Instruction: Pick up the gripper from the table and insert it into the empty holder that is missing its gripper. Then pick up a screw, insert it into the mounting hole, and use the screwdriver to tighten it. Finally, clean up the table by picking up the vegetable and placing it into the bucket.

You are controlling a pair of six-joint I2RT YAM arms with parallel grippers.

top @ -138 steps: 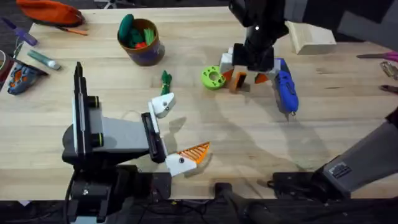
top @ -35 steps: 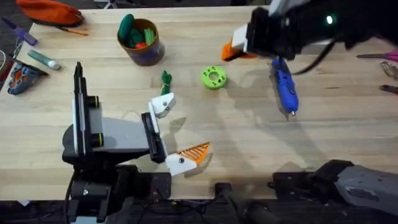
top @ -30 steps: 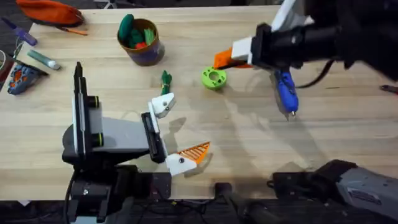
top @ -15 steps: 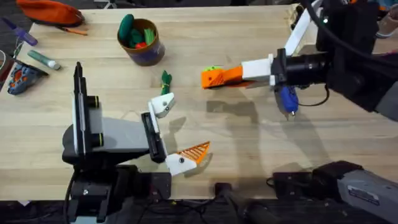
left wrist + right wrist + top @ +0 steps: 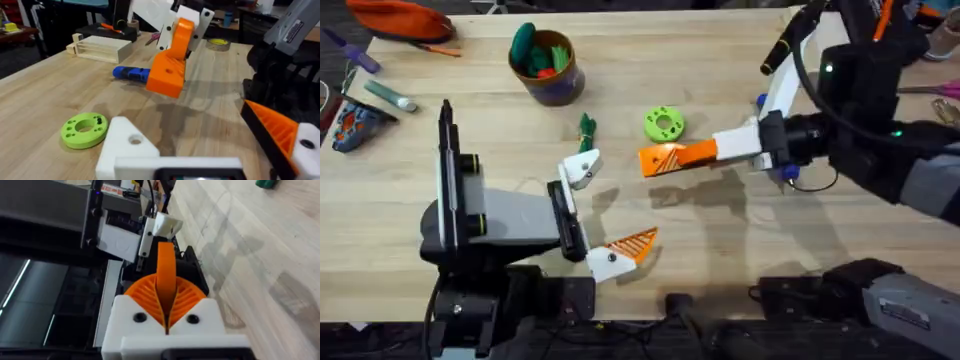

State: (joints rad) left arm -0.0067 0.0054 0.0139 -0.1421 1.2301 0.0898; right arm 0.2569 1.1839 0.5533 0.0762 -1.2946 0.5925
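Bucket (image 5: 549, 68) sitting far-left on table (image 5: 720, 230), holding green and orange toy pieces. Right gripper (image 5: 658, 159) hovering mid-table, orange pads pinching orange gripper (image 5: 166, 280), just beside lime disc (image 5: 663, 124). Holder (image 5: 582, 168) on left gripper (image 5: 599, 215), fingers standing apart, grasping nothing. Vegetable (image 5: 586, 129) lying behind holder.

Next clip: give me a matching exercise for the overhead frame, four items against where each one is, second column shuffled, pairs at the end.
Things:
1. gripper
2. vegetable
3. screwdriver
4. bucket

Places:
A. lying on the table beside the white holder
B. mostly hidden under the right arm
C. standing near the far edge, toy greens inside
D. held above the table in the right gripper

Pairs: 1-D, 2-A, 3-B, 4-C
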